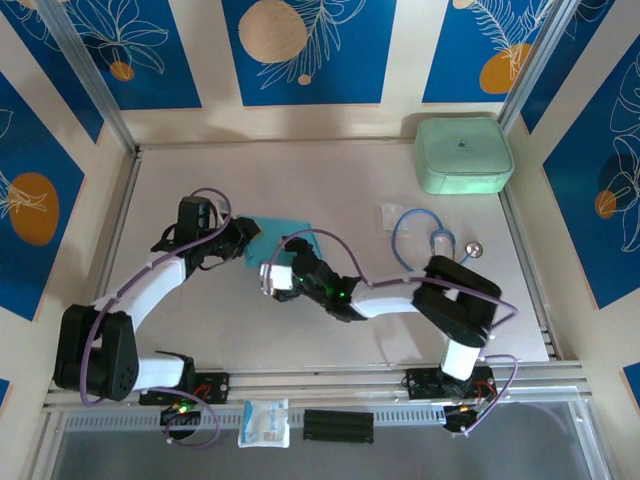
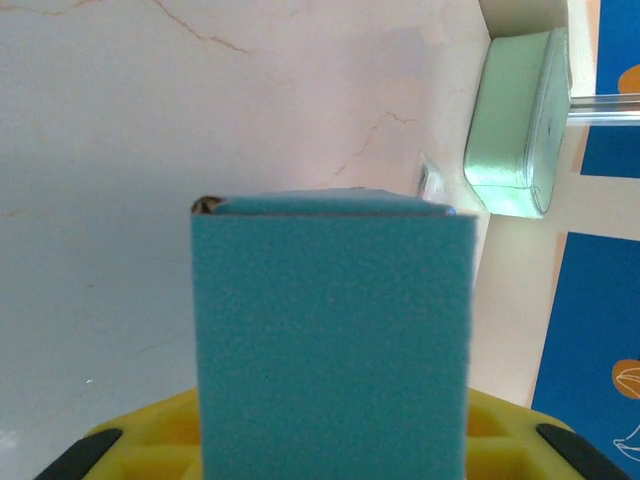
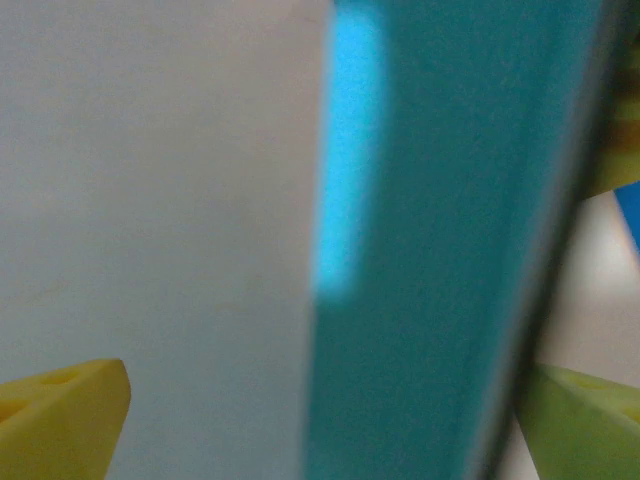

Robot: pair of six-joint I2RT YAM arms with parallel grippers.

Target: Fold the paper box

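The box (image 1: pixel 285 232) is found near the middle of the table (image 1: pixel 350 180), between the 2 grippers and well apart from the mint case (image 1: pixel 463 155) at the far right corner. It appears to be raised on edge rather than laid flat: in the left wrist view 1 blue panel is seen upright, with a folded edge along its top.

The left gripper (image 1: pixel 243 240) is set at the box's left end, partly closed. The panel is taken between its fingers and appears to be clamped there, though the contact itself is hidden by the card. This hold is judged to serve as an anchor, so that the box is kept standing while the other side is worked.

The right gripper (image 1: pixel 278 272) is placed at the near side of the box, with its fingers (image 3: pixel 65 410) spread wide. A blurred blue wall is seen between them, and nothing is gripped. The wide spread is judged to leave room for a flap or wall to be pressed or taken next.

The folding is judged to be partly done, and the box not yet closed.
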